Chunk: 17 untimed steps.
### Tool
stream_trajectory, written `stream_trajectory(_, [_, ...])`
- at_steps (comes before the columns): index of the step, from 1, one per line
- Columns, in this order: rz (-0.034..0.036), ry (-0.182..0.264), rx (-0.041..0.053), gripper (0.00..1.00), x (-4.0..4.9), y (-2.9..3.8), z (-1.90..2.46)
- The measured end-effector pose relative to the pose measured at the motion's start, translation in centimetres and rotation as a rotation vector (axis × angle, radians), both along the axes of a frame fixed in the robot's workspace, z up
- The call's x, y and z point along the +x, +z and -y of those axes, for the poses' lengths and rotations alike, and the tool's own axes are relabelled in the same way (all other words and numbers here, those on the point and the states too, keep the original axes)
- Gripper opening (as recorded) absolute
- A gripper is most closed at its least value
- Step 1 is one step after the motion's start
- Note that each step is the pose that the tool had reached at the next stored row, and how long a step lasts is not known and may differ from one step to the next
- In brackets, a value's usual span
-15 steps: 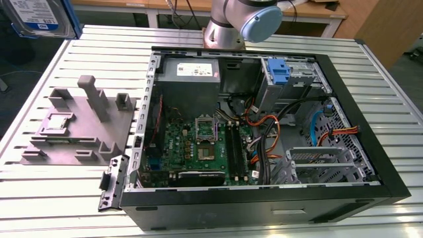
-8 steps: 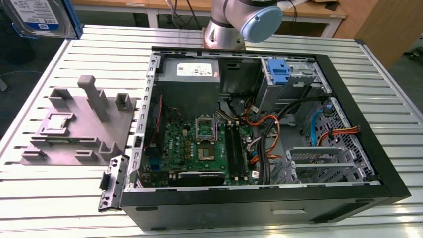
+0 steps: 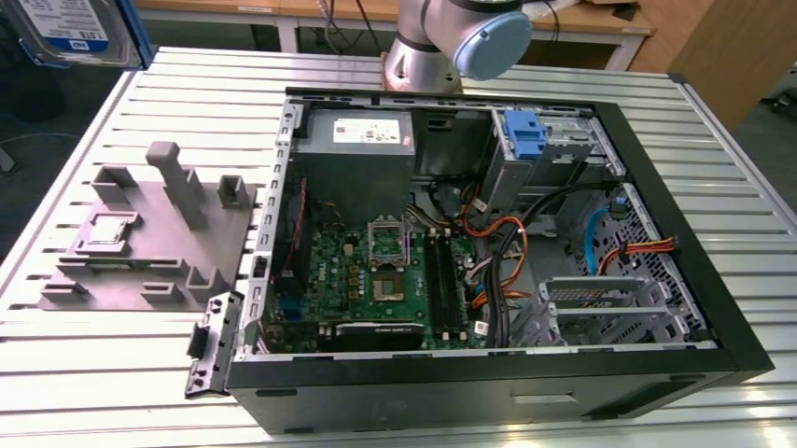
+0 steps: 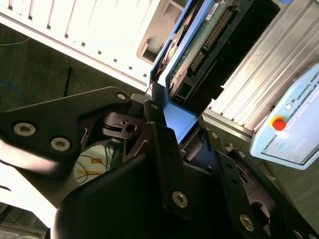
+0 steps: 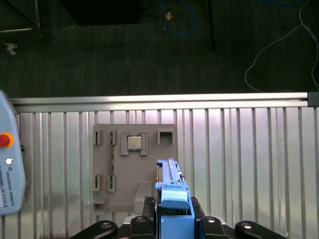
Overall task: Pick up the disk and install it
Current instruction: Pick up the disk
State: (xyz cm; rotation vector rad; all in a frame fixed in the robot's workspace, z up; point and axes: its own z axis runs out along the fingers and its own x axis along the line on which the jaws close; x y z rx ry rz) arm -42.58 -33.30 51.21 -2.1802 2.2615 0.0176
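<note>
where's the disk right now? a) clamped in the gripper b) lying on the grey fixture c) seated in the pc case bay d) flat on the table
a: in the first wrist view the gripper is shut on the blue rail of the disk, held up off the table.

Slatted table (image 3: 100, 373) with grey fixture (image 3: 144, 247), open computer case (image 3: 498, 378)

high exterior; wrist views at claw (image 5: 173, 220)
</note>
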Motion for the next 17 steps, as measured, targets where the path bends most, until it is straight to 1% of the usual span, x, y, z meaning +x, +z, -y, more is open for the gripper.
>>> stream_trajectory(2, [0.0000,0.000,0.0000,0.36,0.00,0.34,0.00])
stream_trajectory(3, [0.0000,0.000,0.0000,0.36,0.00,0.39,0.00])
stream_trajectory(9, [0.0000,0.000,0.0000,0.36,0.00,0.39,0.02])
stream_trajectory(14, [0.0000,0.000,0.0000,0.36,0.00,0.39,0.44])
stream_trajectory(17, [0.0000,0.000,0.0001,0.36,0.01,0.39,0.53])
